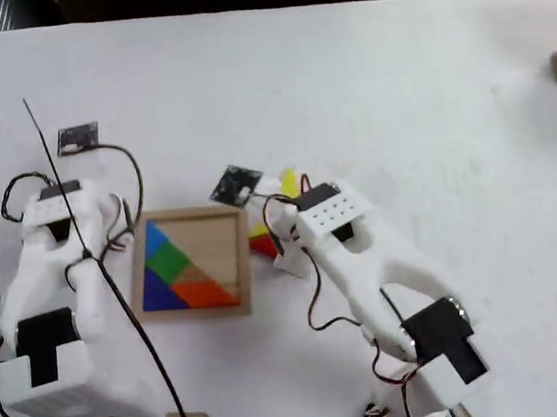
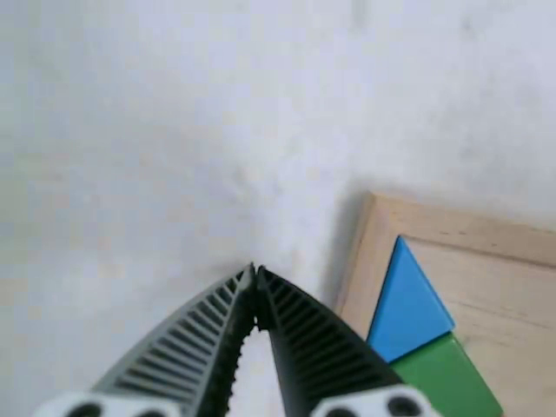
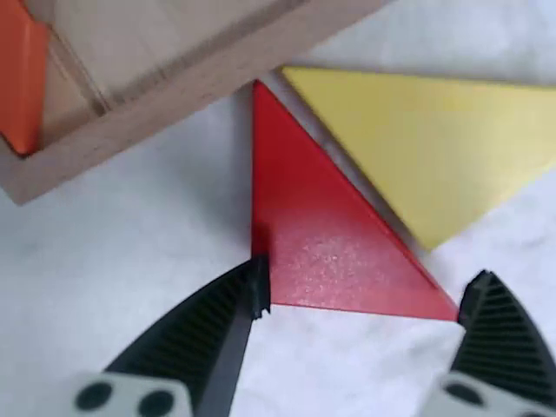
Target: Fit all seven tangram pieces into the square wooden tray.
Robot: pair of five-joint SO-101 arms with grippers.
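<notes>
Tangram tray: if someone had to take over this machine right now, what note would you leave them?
Left gripper: fingers shut, empty, low over the table just outside the tray.
Right gripper: fingers open, one on each side of the red triangle, not yet closed on it.
Done: blue piece, green piece and orange piece lie in the tray.
Left: red triangle and yellow triangle lie on the table beside the tray; part of the tray is bare wood.
</notes>
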